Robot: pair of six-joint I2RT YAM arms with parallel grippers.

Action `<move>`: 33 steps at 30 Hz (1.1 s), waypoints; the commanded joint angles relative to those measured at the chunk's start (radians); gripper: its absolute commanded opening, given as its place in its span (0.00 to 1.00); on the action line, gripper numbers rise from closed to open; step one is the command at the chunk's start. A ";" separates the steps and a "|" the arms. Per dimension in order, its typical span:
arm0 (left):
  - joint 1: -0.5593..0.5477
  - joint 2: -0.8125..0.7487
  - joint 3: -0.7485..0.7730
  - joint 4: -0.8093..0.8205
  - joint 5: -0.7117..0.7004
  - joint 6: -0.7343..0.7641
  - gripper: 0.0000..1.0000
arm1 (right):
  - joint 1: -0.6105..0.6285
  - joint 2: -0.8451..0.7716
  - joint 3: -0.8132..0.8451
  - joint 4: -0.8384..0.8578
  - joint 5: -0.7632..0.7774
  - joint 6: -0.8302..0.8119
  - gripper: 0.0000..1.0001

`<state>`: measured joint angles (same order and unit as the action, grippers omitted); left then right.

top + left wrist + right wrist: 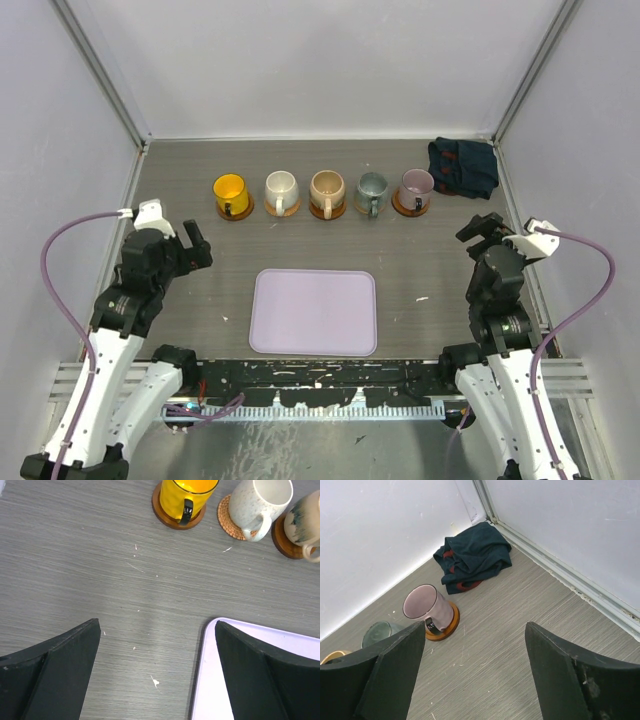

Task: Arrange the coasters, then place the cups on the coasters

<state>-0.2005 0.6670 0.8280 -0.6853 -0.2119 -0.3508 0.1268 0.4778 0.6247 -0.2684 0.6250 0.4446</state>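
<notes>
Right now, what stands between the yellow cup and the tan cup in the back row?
The cream-white cup on its coaster stands between the yellow cup and the tan cup. The top view shows it best.

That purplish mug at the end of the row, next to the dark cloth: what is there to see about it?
The mauve mug is small, glossy and opaque, like glazed ceramic, with a pale rim and a small loop handle turned toward the arms. It looks empty. It stands upright on a round brown wooden coaster, whose edge shows around its base. It is the rightmost of five mugs, beside the grey-green mug, and apart from the dark cloth behind it. Only the coaster touches it.
</notes>
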 commanded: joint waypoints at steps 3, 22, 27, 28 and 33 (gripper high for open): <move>0.006 -0.046 -0.007 0.059 0.029 0.027 0.98 | -0.003 -0.008 0.037 0.014 0.036 -0.021 0.85; 0.006 -0.005 0.008 -0.076 -0.247 -0.145 0.98 | -0.003 0.015 0.046 0.014 0.014 -0.018 0.86; 0.006 -0.031 -0.006 -0.046 -0.246 -0.153 0.98 | -0.003 0.013 0.044 0.014 0.009 -0.018 0.86; 0.007 -0.029 -0.007 -0.046 -0.255 -0.161 0.98 | -0.003 0.012 0.045 0.014 0.008 -0.018 0.86; 0.007 -0.002 0.007 -0.081 -0.330 -0.201 0.98 | -0.003 0.010 0.043 0.014 0.005 -0.018 0.86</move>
<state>-0.2005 0.6491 0.8169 -0.7765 -0.4625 -0.5110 0.1268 0.4911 0.6296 -0.2783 0.6338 0.4389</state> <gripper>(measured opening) 0.980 0.855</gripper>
